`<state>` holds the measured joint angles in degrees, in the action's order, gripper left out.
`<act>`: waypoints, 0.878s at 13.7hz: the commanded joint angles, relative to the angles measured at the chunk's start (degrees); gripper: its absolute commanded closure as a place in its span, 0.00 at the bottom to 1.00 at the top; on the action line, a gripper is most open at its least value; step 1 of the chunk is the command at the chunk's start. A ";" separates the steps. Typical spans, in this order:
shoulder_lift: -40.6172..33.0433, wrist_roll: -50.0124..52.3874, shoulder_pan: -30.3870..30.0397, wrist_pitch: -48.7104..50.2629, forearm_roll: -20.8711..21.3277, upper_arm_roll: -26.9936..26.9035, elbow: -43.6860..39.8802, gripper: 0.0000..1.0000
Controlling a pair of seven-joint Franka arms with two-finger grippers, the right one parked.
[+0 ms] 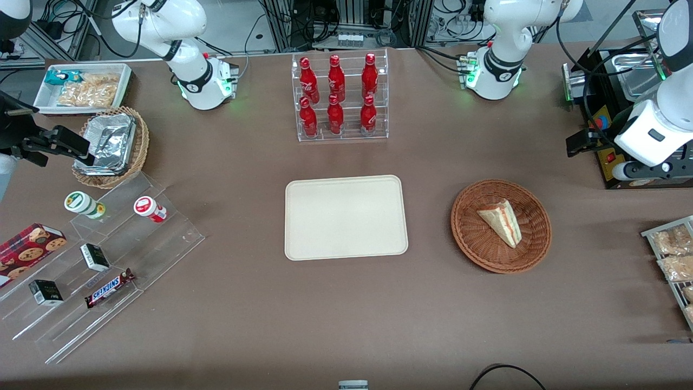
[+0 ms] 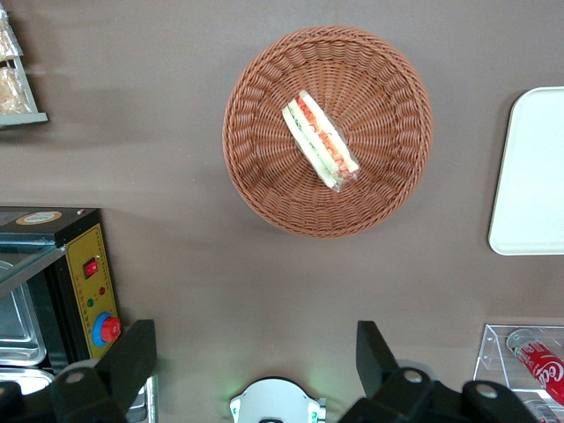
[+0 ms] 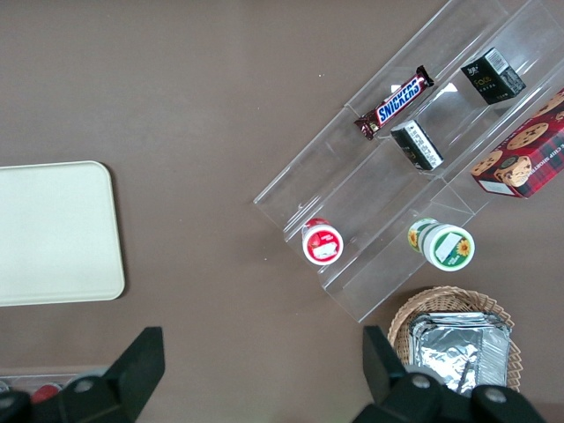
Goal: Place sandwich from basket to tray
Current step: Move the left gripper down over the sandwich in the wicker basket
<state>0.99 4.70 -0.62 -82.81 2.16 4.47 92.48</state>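
The sandwich (image 1: 501,221), a pale bread wedge with red and green filling, lies in the reddish-brown wicker basket (image 1: 541,238). The cream tray (image 1: 346,216) lies flat and bare beside the basket, toward the parked arm's end. My left gripper (image 1: 578,145) hangs above the table, farther from the front camera than the basket, next to a black appliance. In the left wrist view the gripper (image 2: 254,357) is open and holds nothing. That view also shows the sandwich (image 2: 320,141), the basket (image 2: 264,176) and the edge of the tray (image 2: 533,176).
A clear rack of red bottles (image 1: 340,97) stands farther from the camera than the tray. A black appliance with a yellow panel (image 1: 606,141) and a rack of bagged snacks (image 1: 671,254) are at the working arm's end. Acrylic shelves (image 1: 97,260) and a foil-container basket (image 1: 111,146) lie at the parked arm's end.
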 commanded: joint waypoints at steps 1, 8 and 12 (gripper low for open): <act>0.33 -0.74 0.53 1.25 0.92 -0.16 -1.25 0.00; 1.91 -0.57 0.44 -2.95 0.74 0.02 4.35 0.00; 2.00 -0.48 0.61 -13.76 0.12 0.02 13.41 0.00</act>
<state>3.81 4.70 -0.36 -92.67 2.15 4.54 101.81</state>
